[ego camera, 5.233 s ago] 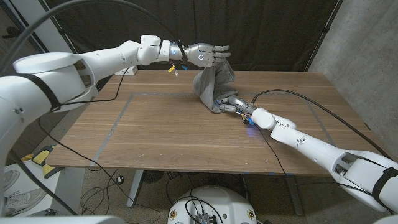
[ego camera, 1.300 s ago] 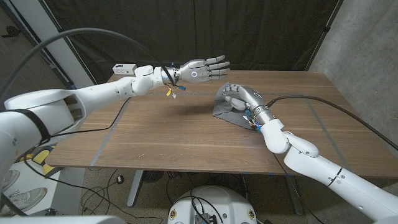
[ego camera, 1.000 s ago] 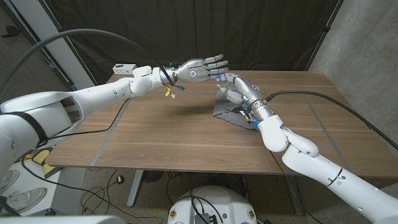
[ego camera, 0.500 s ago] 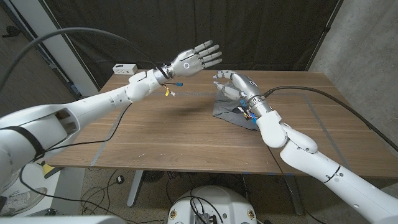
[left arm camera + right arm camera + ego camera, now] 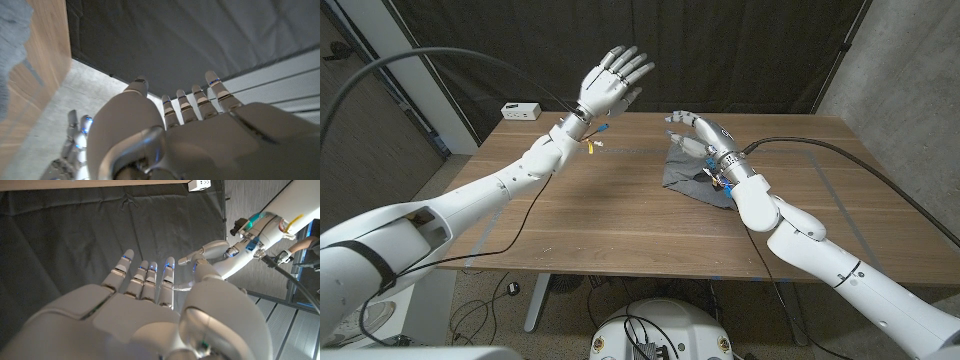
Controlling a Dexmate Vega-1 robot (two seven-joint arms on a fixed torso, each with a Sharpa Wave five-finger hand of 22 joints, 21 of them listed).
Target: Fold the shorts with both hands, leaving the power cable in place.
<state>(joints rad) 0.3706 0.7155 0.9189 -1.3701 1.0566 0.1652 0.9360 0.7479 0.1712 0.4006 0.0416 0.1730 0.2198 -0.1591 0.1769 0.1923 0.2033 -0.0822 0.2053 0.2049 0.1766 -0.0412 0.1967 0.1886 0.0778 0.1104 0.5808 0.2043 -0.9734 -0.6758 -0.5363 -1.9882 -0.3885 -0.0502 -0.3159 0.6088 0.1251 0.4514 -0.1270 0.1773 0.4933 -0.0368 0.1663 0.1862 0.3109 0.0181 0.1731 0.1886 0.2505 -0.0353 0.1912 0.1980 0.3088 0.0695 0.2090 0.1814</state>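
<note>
One pair of grey fabric shorts [image 5: 692,178] lies bunched in a folded heap on the brown wooden desk [image 5: 600,220], toward its far right part. Two white robot arms reach over the desk. The left hand [image 5: 611,78] is raised high above the far edge, fingers spread and holding nothing. The right hand [image 5: 698,135] hovers well above the shorts' far end, fingers loosely apart and empty; in the right wrist view [image 5: 145,295] its fingers reach out straight. One black power cable [image 5: 840,160] runs across the desk's right side toward the right wrist. One white power strip [image 5: 521,110] sits at the far left corner.
</note>
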